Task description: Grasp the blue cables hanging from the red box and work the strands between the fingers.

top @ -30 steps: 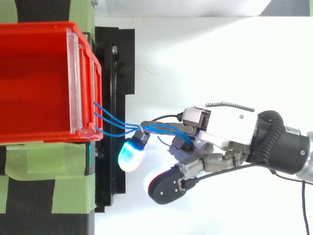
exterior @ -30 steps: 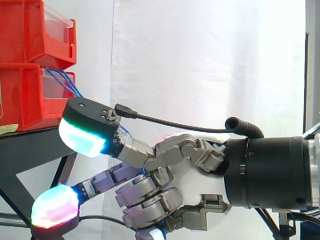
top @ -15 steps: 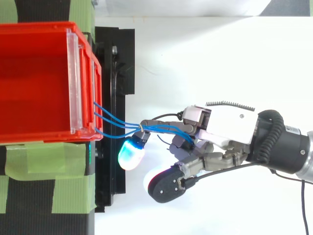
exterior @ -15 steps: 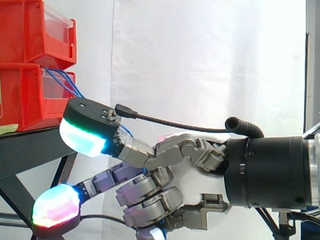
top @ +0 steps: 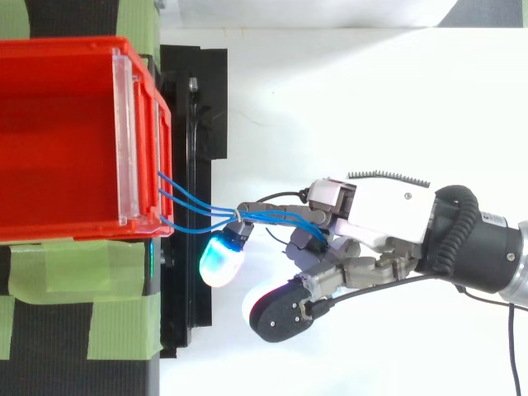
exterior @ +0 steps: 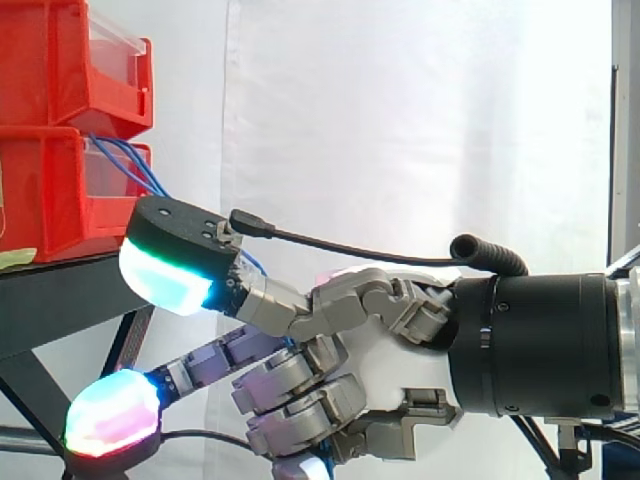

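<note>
Blue cables (top: 223, 214) run from red box (top: 58, 132) into curled fingers (exterior: 295, 385).

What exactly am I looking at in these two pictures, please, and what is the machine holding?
It is a robot arm that ends in a mechanical hand with fingers and a thumb. The glowing pads are its own fingertips. One picture is taken from beside the work, looking level across it, with the arm coming in from the right. The other looks straight down. Two red bins are stacked on a black stand before a white curtain. Thin blue cables run out of the lower bin's front and into the hand's curled fingers, which hold them. Green tape covers the surface beside the bins.
</note>
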